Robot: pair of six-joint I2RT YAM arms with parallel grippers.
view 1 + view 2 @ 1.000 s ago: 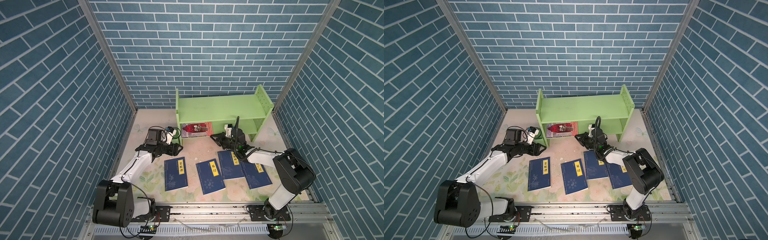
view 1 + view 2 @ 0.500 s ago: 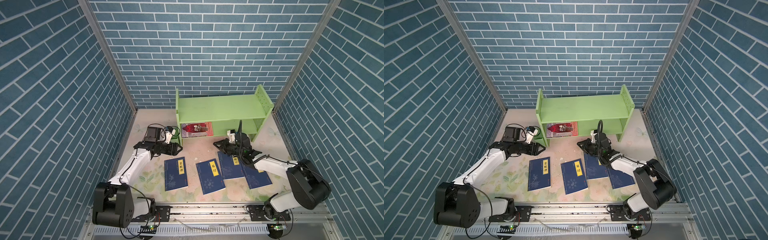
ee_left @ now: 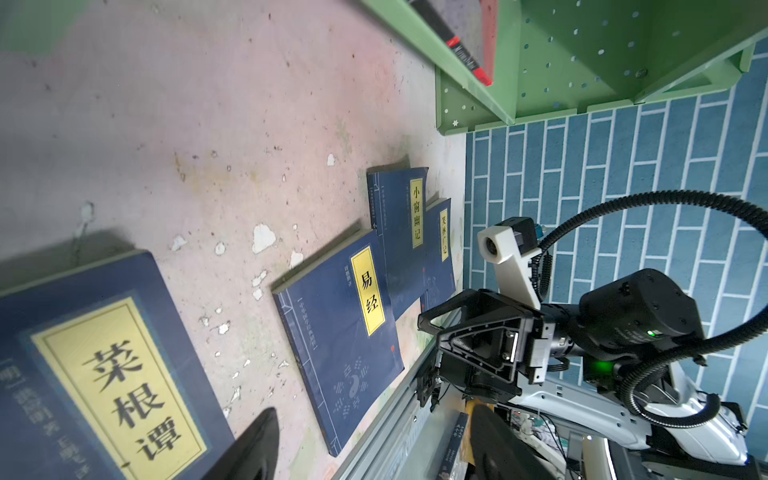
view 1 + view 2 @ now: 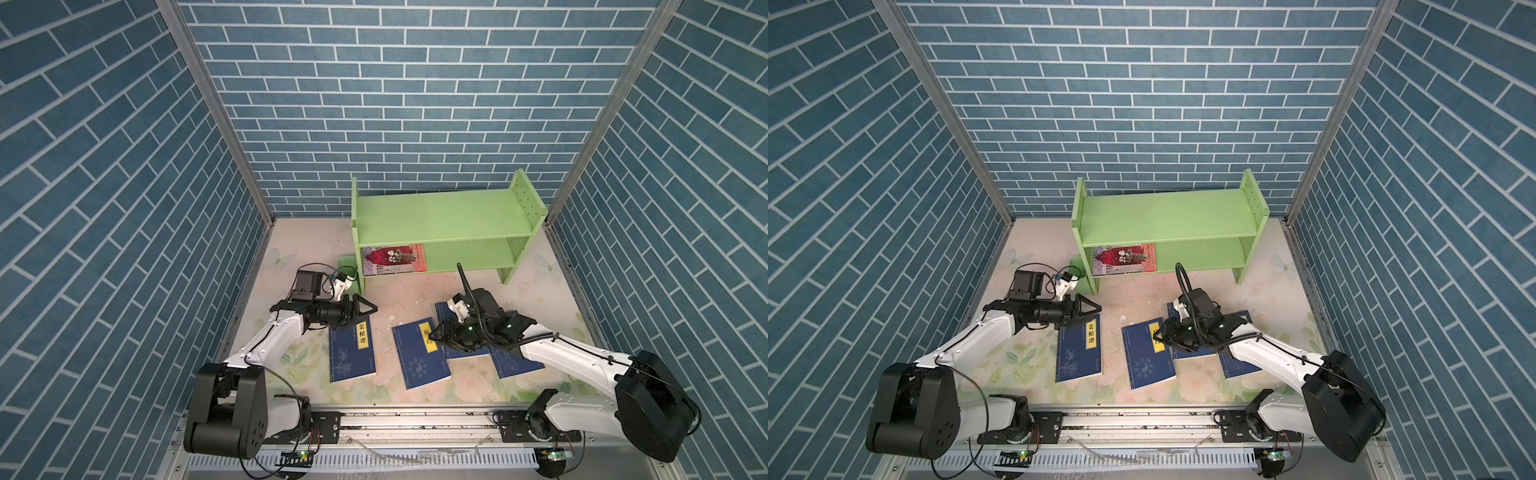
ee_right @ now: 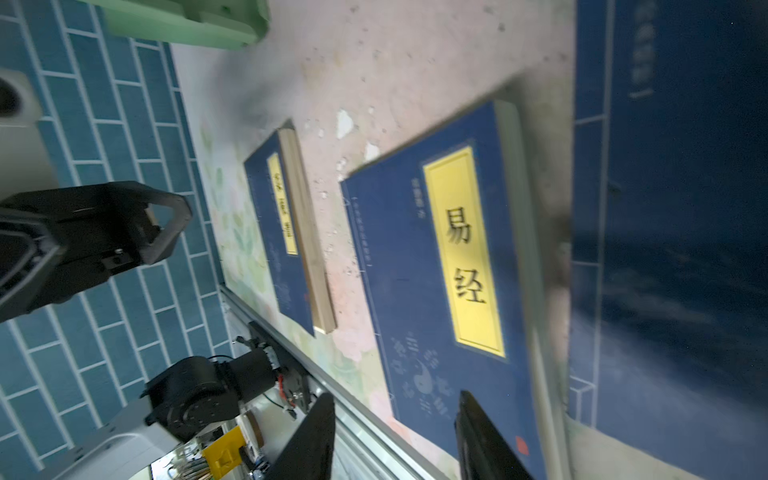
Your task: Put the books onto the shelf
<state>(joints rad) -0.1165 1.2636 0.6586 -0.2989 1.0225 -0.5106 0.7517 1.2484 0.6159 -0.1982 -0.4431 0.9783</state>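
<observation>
Left wrist view: four dark blue books lie flat on the worktop [image 3: 208,124] in one row, covers up. Each has its long axis running from the front rail toward the shelf [image 3: 582,62], with the yellow title label at the shelf end. Counted from the left arm's side they are the 菜根谭 book [image 3: 104,374], the 易经 book [image 3: 336,332], the 小窗幽记 book [image 3: 399,249] and the 笑林广记 book [image 3: 436,266]. The last three sit edge against edge (which one lies on top, I cannot tell).

In both top views the light green shelf [image 4: 440,216] [image 4: 1163,216] stands at the back. Its lower tier holds the red-and-grey book [image 4: 394,258] [image 4: 1123,258], flat at the left end, long axis along the tier. A small green cup [image 4: 347,264] is just beside the left side panel.

The left hand [image 4: 371,309] [image 4: 1096,309] is wide open and grips nothing. It hovers over the far right corner of the 菜根谭 book and points toward the middle. The right hand [image 4: 434,333] [image 4: 1158,332] has its fingers [image 5: 311,436] apart with nothing between them. It is above the label corner of the 易经 book; contact cannot be judged.
</observation>
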